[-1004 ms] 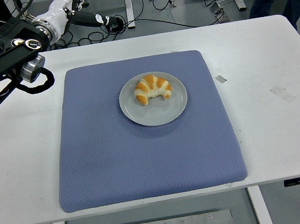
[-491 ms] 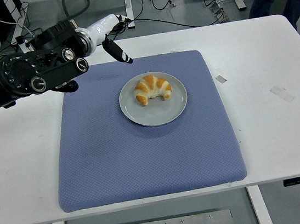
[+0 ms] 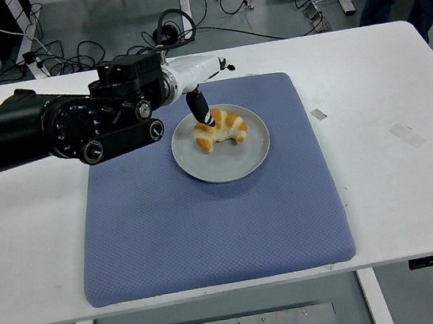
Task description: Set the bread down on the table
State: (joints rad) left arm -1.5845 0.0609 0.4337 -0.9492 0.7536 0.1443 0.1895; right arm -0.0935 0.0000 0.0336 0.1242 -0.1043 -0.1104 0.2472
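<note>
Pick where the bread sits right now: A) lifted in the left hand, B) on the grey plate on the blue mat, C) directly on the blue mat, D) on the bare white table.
B: the bread lies on the grey plate, which rests on the blue mat.

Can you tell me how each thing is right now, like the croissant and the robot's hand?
croissant: lying on the plate, not lifted
plate: flat on the blue mat, holding the croissant
blue mat: spread flat on the white table
left hand: over the plate's left rim, a dark finger at the croissant, grip unclear
white table: under everything
</note>
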